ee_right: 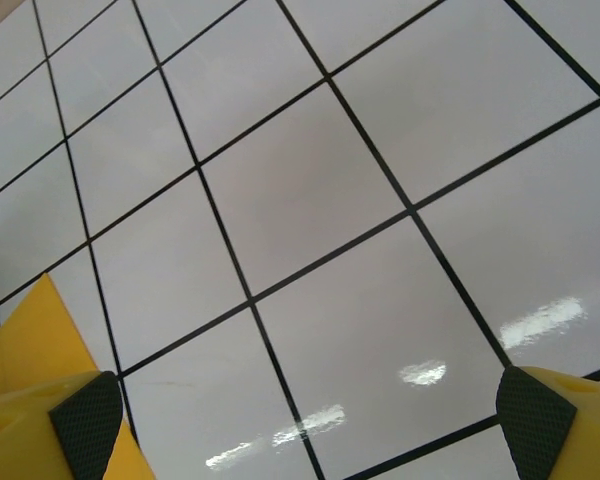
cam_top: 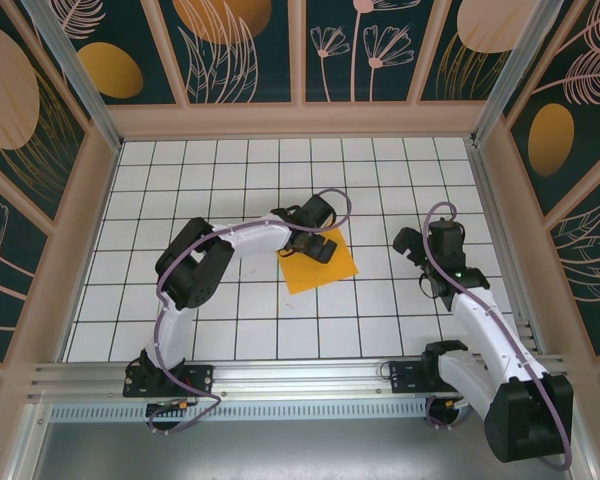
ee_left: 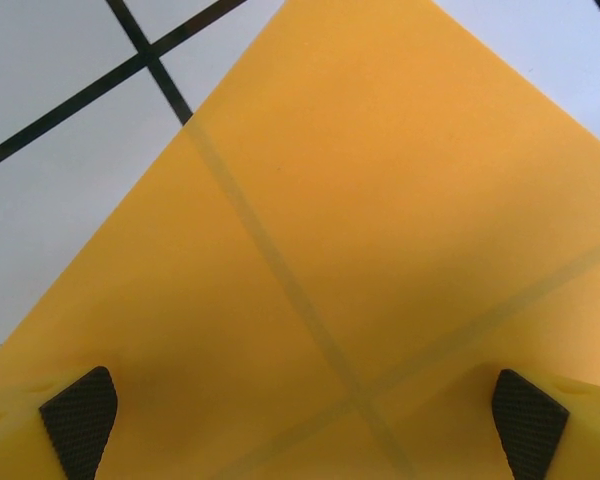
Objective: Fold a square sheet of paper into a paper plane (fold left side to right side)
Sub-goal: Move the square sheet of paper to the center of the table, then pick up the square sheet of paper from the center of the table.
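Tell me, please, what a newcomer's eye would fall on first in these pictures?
The bright orange square sheet of paper lying flat at the middle of the white tiled table stands out first. The left arm curls over its far edge with jaws open, while the right arm hangs to its right, jaws open, above bare tiles.

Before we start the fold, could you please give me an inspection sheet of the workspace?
Surface: white tiled table, black grid lines.
Job's things: square sheet of paper lies flat, skewed to the grid, no fold seen.
Clutter: nothing seen.
Grippers: left gripper open over the sheet; right gripper open over tiles beside it.
Cables: purple cables loop clear of the sheet.
Surroundings: painted wall panels; metal rail at the near edge.
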